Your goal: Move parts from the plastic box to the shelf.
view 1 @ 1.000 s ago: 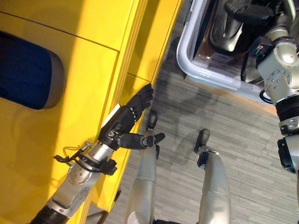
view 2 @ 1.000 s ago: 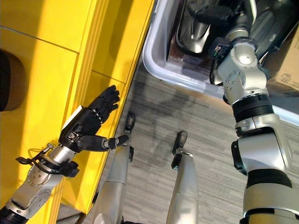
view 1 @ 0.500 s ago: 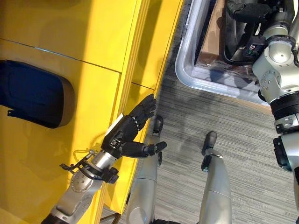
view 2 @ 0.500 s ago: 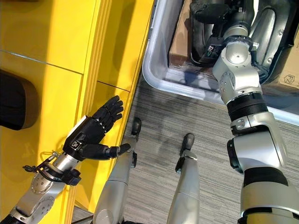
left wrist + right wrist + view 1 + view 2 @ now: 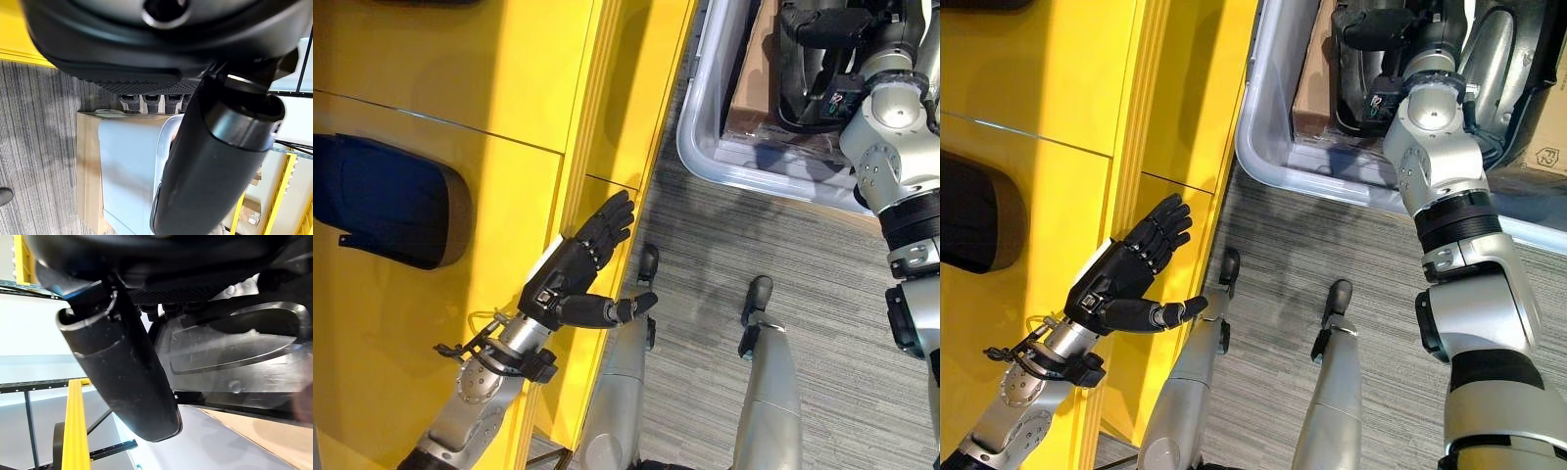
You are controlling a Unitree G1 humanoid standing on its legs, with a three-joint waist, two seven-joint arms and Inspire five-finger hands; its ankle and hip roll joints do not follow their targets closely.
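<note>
Fingers of the left hand [image 5: 570,277] are straight and spread, thumb stuck out sideways, holding nothing; the hand hovers beside the front edge of the yellow shelf [image 5: 509,88]. The right hand [image 5: 1386,24] is down inside the plastic box [image 5: 1268,147], towards its middle, and I cannot tell whether its fingers are open or closed, though in the right wrist view they lie against a dark moulded part [image 5: 234,342] past the thumb.

As for progress, one dark blue part with a grey rim [image 5: 386,201] already lies on the shelf, well away from the left hand, so at least one transfer looks done. Several dark moulded parts [image 5: 1489,59] remain in the box, lying against one another, so most of the work seems left. The current step appears to be reaching into the box for the next piece.

A brown cardboard box [image 5: 1552,147] sits against the far right edge of the plastic box. Grey carpeted floor [image 5: 803,245] lies between the box and the shelf. Only my own legs stand on that stretch, though the raised rim of the box must be cleared when lifting a part out.
</note>
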